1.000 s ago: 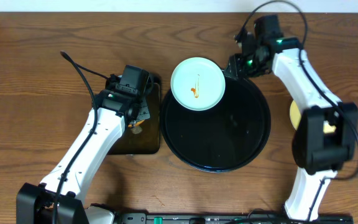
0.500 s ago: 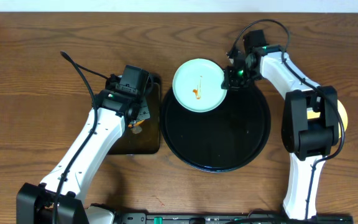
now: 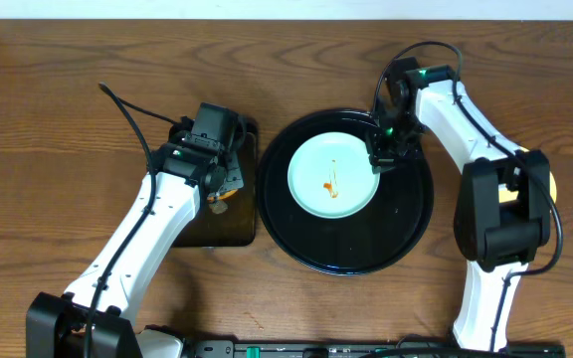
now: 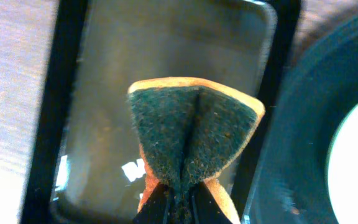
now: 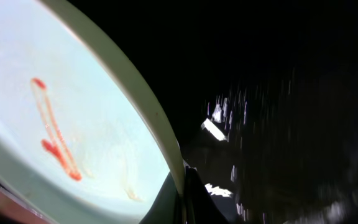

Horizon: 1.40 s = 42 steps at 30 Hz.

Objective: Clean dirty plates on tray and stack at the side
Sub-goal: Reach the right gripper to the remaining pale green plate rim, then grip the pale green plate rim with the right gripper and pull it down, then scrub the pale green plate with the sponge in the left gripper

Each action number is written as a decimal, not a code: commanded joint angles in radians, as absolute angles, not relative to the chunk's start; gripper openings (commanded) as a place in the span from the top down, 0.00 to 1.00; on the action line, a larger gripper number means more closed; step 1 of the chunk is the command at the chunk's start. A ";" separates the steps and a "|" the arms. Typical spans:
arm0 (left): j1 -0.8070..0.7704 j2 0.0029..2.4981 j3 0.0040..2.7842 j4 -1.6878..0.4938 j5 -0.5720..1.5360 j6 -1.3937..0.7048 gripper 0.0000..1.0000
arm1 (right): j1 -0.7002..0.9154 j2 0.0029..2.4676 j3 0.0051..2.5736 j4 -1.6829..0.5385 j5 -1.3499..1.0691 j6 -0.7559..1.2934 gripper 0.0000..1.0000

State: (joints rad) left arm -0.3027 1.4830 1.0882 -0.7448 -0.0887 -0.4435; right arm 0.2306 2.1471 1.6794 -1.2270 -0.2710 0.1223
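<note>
One smeared plate (image 3: 333,175) is seen centre frame in the tray (image 3: 366,249), rim pinched by jaws of the right gripper (image 3: 382,159); a sponge (image 4: 191,137) is pinched by the left gripper (image 4: 176,202).

Pale aqua round plate (image 3: 333,176), orange sauce smear (image 3: 330,182) at centre, lies inside large glossy black round tray (image 3: 346,249). Right gripper (image 3: 381,157) touches plate's right rim. Left gripper (image 3: 223,192) above dark rectangular tray (image 3: 229,229), tan sponge (image 3: 219,207) beneath.
</note>
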 commanded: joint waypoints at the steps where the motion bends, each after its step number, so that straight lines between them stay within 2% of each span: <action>1: -0.299 1.470 1.092 -0.718 0.027 -0.396 0.92 | 0.264 2.118 1.674 -1.270 -0.218 0.130 0.99; 5: -0.299 1.470 1.092 -0.701 0.110 -0.366 0.92 | 0.286 2.074 1.576 -1.234 -0.210 0.198 0.99; 11: -0.312 1.470 1.086 -0.672 0.219 -0.355 0.92 | 0.316 1.908 1.309 -1.006 -0.210 0.260 0.99; 18: -0.417 1.515 1.071 -0.597 0.273 -0.356 0.92 | 0.350 1.880 1.174 -0.856 -0.210 0.278 0.99; 26: -0.590 1.642 1.070 -0.479 0.273 -0.379 0.92 | 0.361 1.880 1.129 -0.821 -0.210 0.292 0.99; 34: -0.673 1.779 1.070 -0.405 0.271 -0.501 0.92 | 0.361 1.880 1.129 -0.826 -0.210 0.292 0.99; 42: -0.752 1.814 1.070 -0.401 0.288 -0.508 0.92 | 0.361 1.880 1.129 -0.826 -0.210 0.291 0.99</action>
